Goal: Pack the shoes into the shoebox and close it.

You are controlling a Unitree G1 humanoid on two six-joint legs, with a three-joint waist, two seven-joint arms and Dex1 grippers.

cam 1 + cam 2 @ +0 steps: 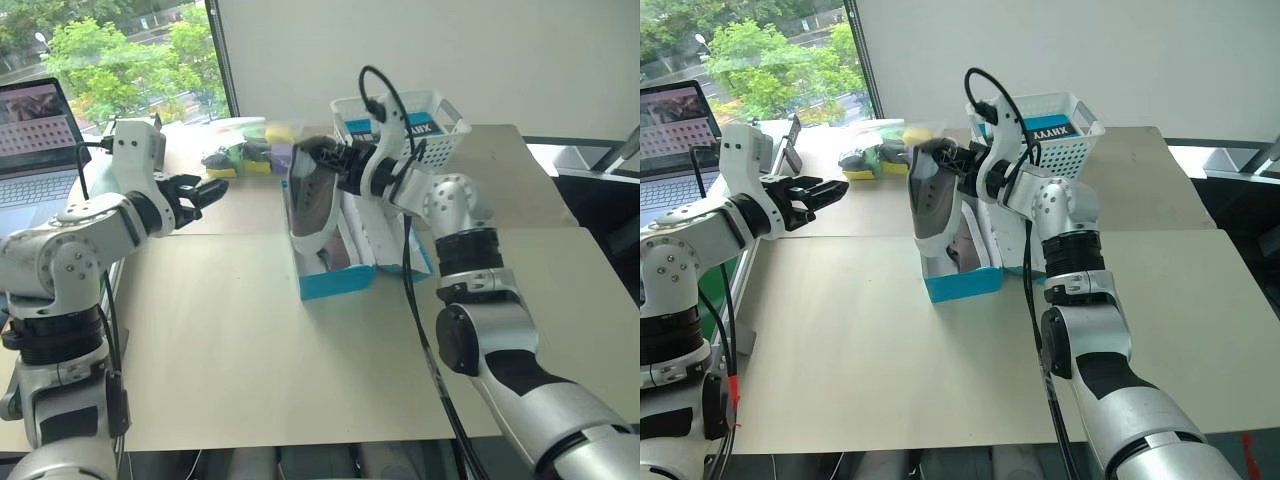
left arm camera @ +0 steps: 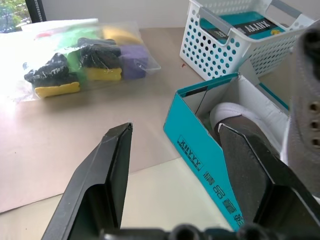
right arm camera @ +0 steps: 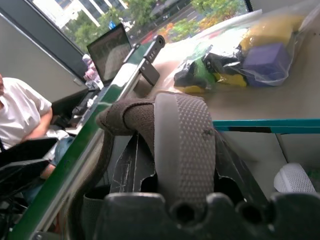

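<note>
One shoe (image 1: 312, 200) hangs toe-down, long axis nearly upright, straight below the right gripper (image 1: 325, 158) whose fingers clamp its heel, over the open blue shoebox (image 1: 335, 270) where another shoe (image 2: 250, 137) lies, while the left gripper (image 1: 200, 193), fingers apart and empty, points level from well beside the box.

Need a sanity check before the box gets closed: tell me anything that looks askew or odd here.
One shoe stands nearly upright, sole outward, over the open shoebox, its heel gripped by the right hand, not lying flat inside. The box's lid lies open at its right side. The left hand is open, empty.
</note>
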